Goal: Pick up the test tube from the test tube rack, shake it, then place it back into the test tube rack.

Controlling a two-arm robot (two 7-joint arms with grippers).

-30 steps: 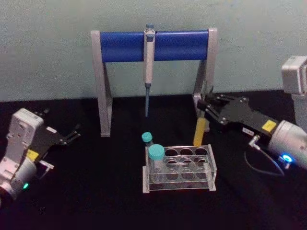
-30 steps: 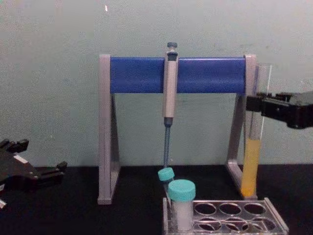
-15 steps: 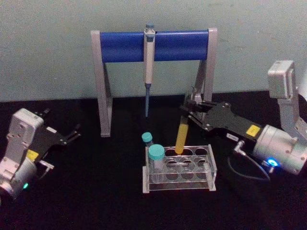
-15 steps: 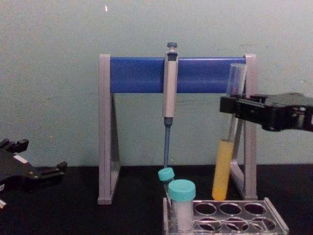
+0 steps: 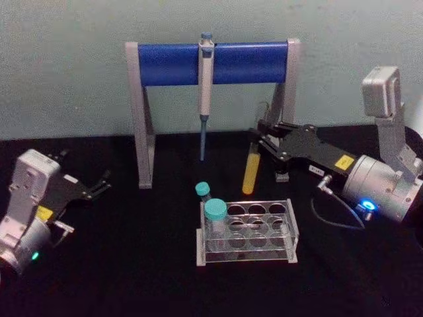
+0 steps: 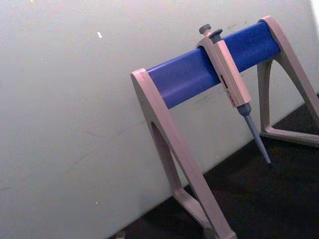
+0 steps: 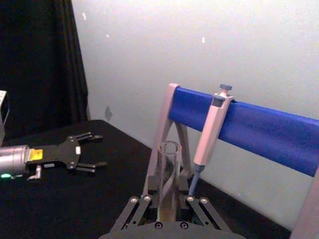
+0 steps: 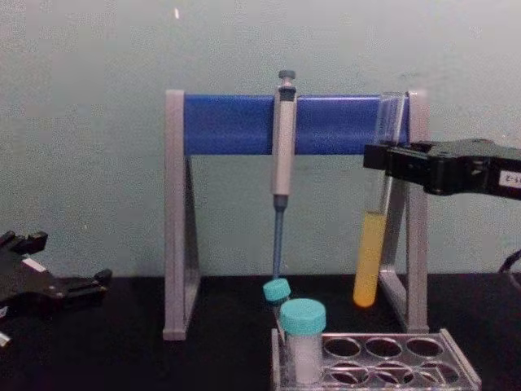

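Note:
The test tube (image 5: 250,173) is a slim clear glass tube with yellow-orange liquid in its lower part. It hangs slightly tilted in the air, behind and above the test tube rack (image 5: 246,254). My right gripper (image 5: 258,142) is shut on its upper part. In the chest view the test tube (image 8: 370,257) hangs well above the rack (image 8: 405,358), with the right gripper (image 8: 384,159) clamped below its open mouth. The right wrist view shows the tube's mouth (image 7: 169,149) between the fingers. My left gripper (image 5: 99,187) rests open at the far left, away from the rack.
Two teal-capped vials (image 5: 215,211) (image 5: 202,190) stand in the rack's left end. Behind the rack stands a grey-and-blue pipette stand (image 5: 172,63) with a pipette (image 5: 205,79) hanging from it. The stand's right leg (image 8: 417,244) is close behind the tube.
The right gripper carried the test tube leftward from beside the stand's right leg and down over the rack's back row. Now the tube is higher. The left arm has not moved.

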